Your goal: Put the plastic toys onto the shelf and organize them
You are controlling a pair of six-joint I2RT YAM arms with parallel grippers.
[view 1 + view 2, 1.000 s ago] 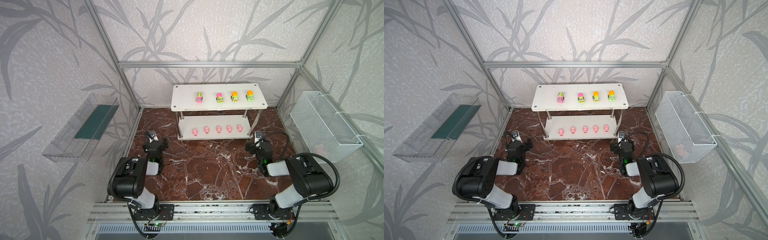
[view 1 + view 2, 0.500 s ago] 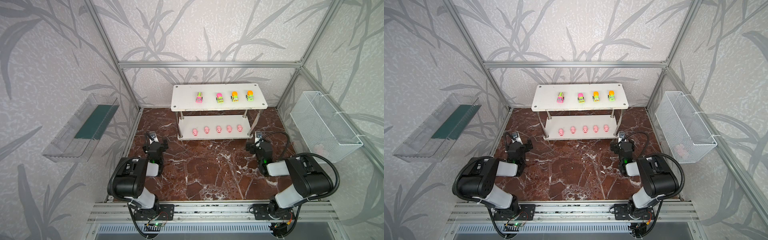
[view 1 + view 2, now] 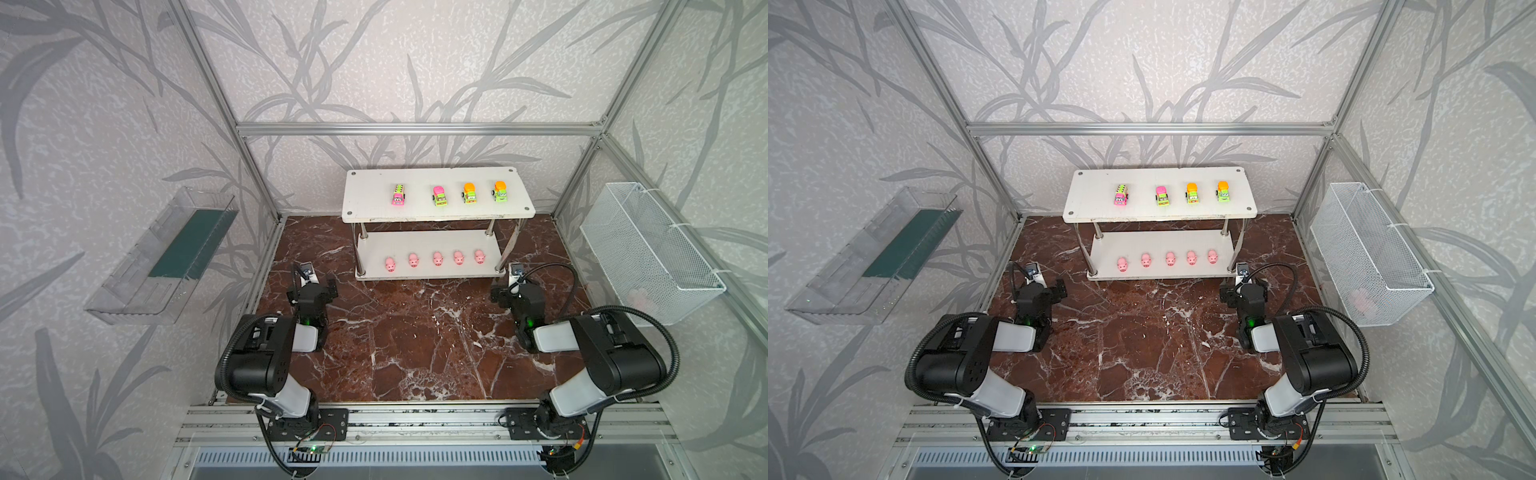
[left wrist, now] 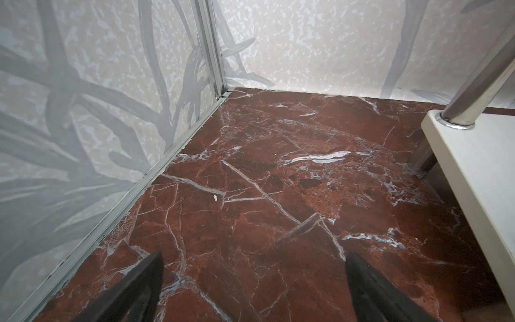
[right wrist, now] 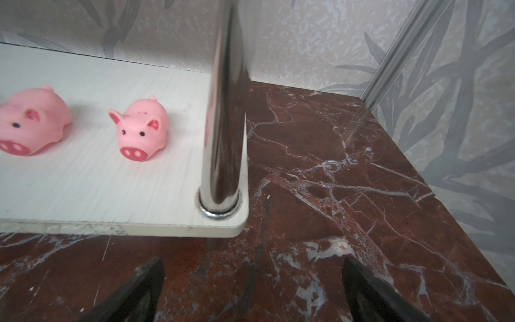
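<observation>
White boards of the shelf stand at the back of the marble floor, and you can count nine toys on them. Four toy cars sit in a row on the upper board, noses toward you. The pink-bodied one is apart at the left end, then come three green ones closer together, one with a pink top and two with orange tops. Five pigs line the front of the lower board, evenly spaced, snouts toward you

Your left gripper hangs low over the floor just off the shelf's front left corner, jaws spread wide with nothing between them. Its wrist view shows only bare marble between the fingers. Your right gripper sits just off the front right corner, jaws parted wide and empty too. Its wrist view looks at the chrome post on that corner, with the two nearest pigs beside it on the board

On the left wall hangs the clear tray and on the right wall the wire basket, where a faint pink shape shows through the mesh, too blurred to name
</observation>
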